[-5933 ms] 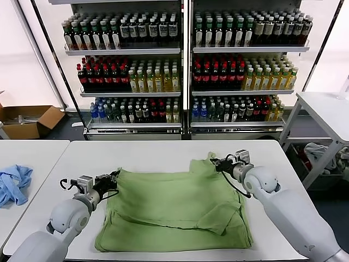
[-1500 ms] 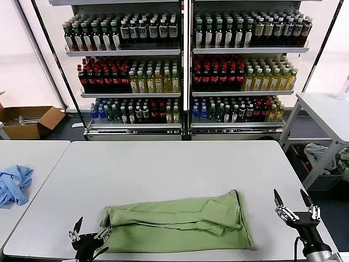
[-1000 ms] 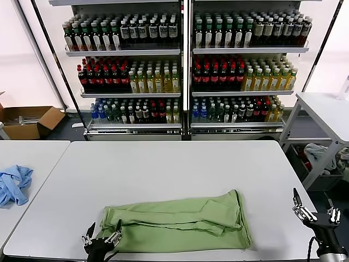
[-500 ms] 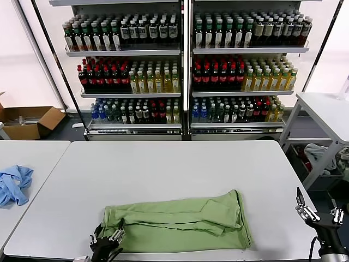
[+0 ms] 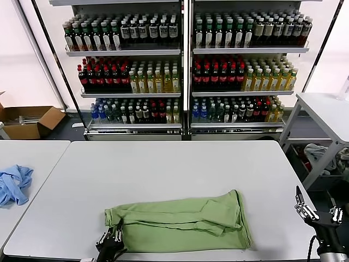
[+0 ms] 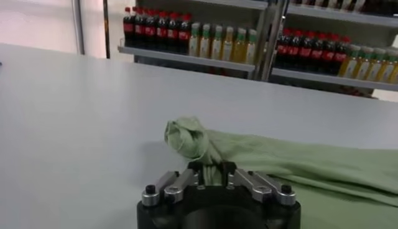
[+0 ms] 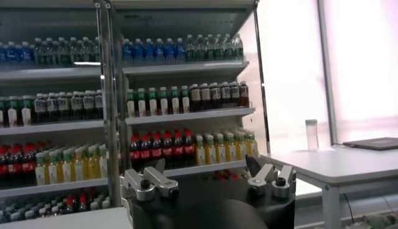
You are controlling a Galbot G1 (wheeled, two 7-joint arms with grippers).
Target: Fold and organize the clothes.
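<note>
Polo shirt: soft green fabric, long folded band; L gripper pinching bunched corner; R gripper agape.

Soft, matt, creased cloth for the shirt; smooth, matt table; black plastic and bare metal on left gripper.

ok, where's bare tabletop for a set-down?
Bare: the table from its far edge down to the green shirt, plus the strip right of the shirt. Crowded: the near-left corner, where the left hand grips the shirt's end.
</note>
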